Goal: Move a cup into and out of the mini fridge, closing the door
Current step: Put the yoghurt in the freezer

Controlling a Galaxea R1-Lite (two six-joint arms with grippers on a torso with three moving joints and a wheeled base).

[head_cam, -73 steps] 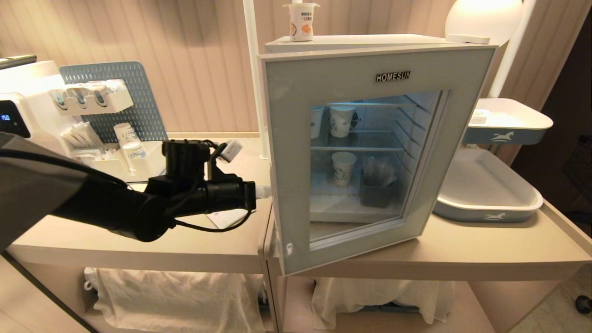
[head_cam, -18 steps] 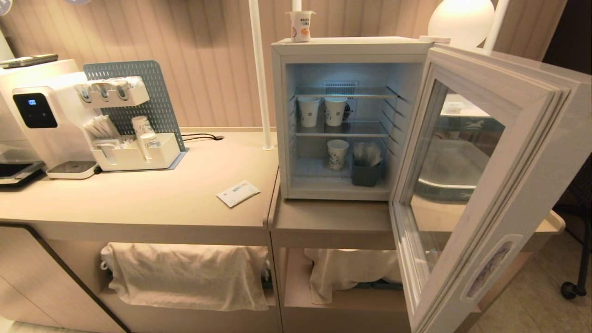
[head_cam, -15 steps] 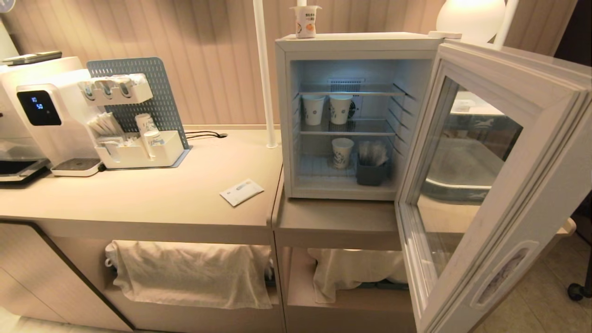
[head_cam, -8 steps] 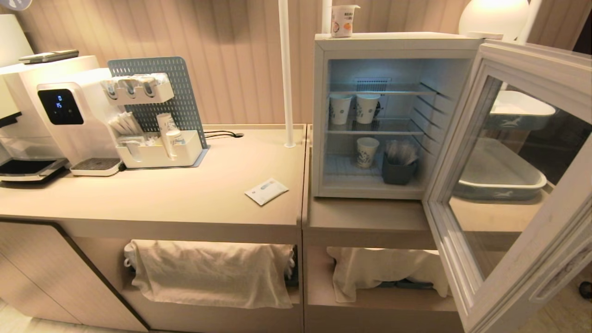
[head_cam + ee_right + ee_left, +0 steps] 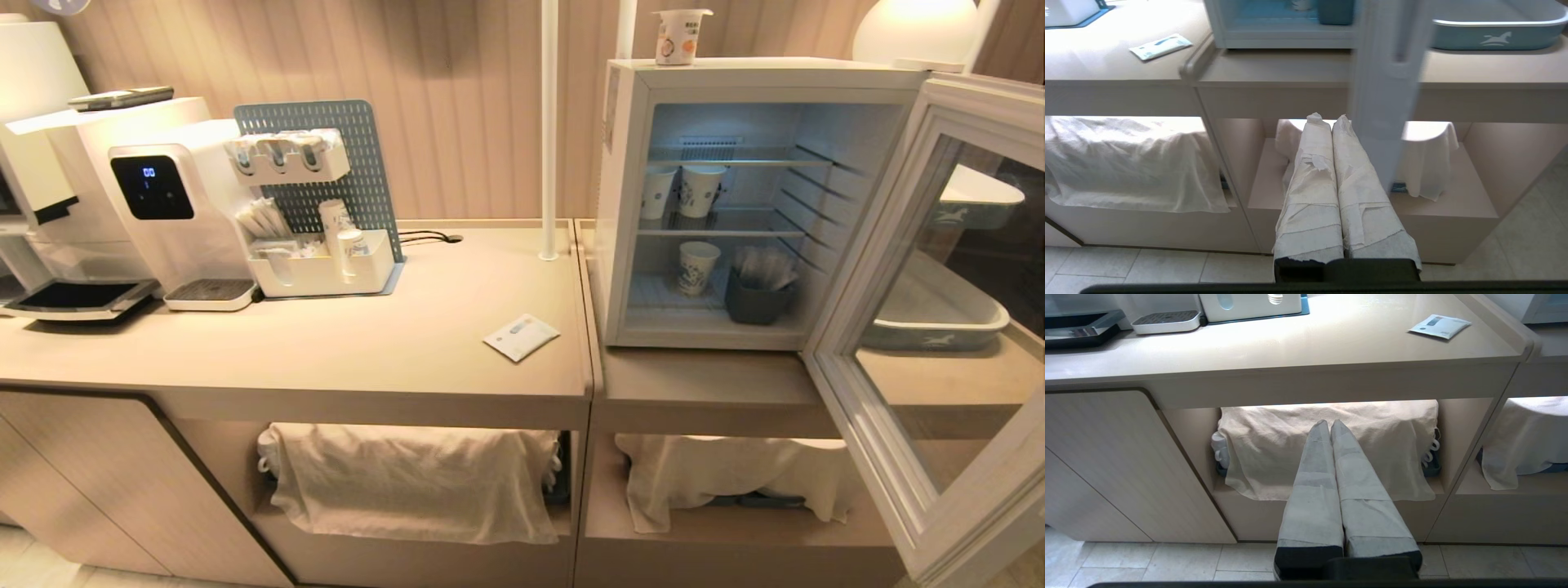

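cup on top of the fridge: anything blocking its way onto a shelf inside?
Nothing visible blocks it. The cup stands on the mini fridge, whose door is swung wide open. Paper cups fill the upper shelf's left; its right side looks free.

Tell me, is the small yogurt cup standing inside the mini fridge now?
No, the cup stands on top of the mini fridge.
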